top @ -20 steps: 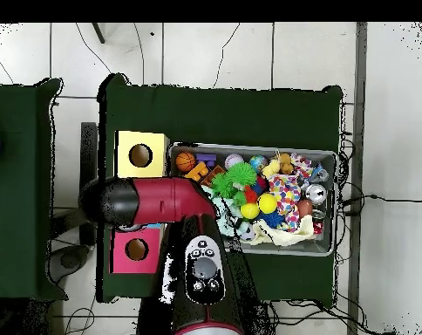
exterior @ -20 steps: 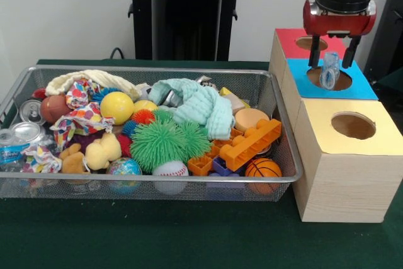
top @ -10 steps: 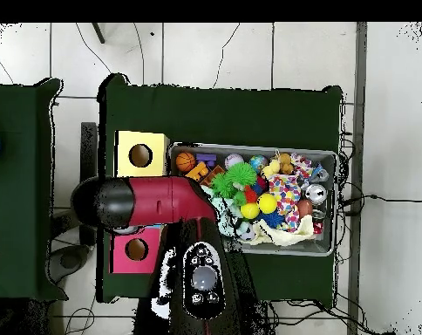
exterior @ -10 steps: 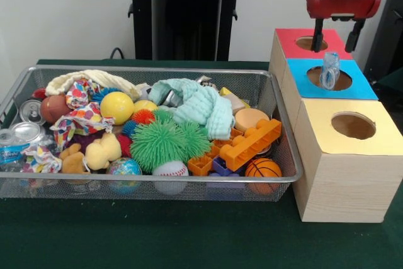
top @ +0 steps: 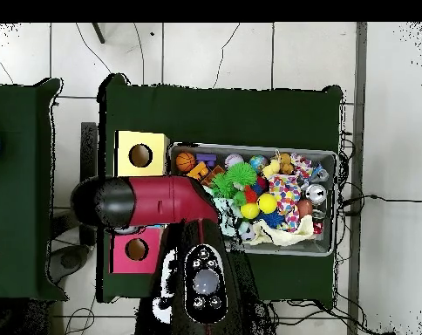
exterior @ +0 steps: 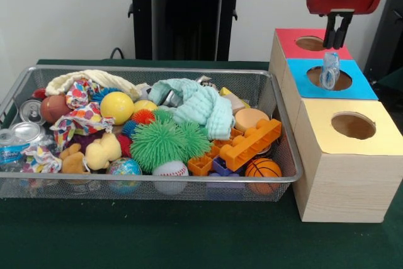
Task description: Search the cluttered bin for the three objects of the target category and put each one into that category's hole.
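One clear water bottle [exterior: 329,70] stands upright in the blue-panel hole [exterior: 330,79] of the wooden box [exterior: 343,181], its top poking above the panel. Above it, clear of the bottle, the gripper [exterior: 337,31] hangs with its fingers drawn together on nothing. Another labelled bottle [exterior: 11,153] lies at the left end of the wire bin [exterior: 284,131], beside silver cans [exterior: 28,131], half buried under a patterned cloth [exterior: 79,120]. Balls, a spiky green toy [exterior: 165,143] and orange blocks [exterior: 252,143] crowd the bin.
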`<state>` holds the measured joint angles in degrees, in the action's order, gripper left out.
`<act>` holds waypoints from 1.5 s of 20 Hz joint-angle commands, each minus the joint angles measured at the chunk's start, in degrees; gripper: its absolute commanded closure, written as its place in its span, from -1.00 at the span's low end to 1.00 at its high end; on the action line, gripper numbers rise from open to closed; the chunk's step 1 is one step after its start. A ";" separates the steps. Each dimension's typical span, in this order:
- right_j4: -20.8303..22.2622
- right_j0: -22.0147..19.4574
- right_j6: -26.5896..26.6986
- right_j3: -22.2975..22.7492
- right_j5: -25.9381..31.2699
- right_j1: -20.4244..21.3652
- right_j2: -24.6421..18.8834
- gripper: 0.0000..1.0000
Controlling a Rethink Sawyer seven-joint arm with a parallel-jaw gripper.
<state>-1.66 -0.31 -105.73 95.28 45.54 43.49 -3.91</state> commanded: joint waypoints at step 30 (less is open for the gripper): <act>2.42 -6.32 1.32 8.88 -10.96 -4.90 -9.38 1.00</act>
<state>-1.52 -4.35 -105.73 99.48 41.43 42.32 -7.68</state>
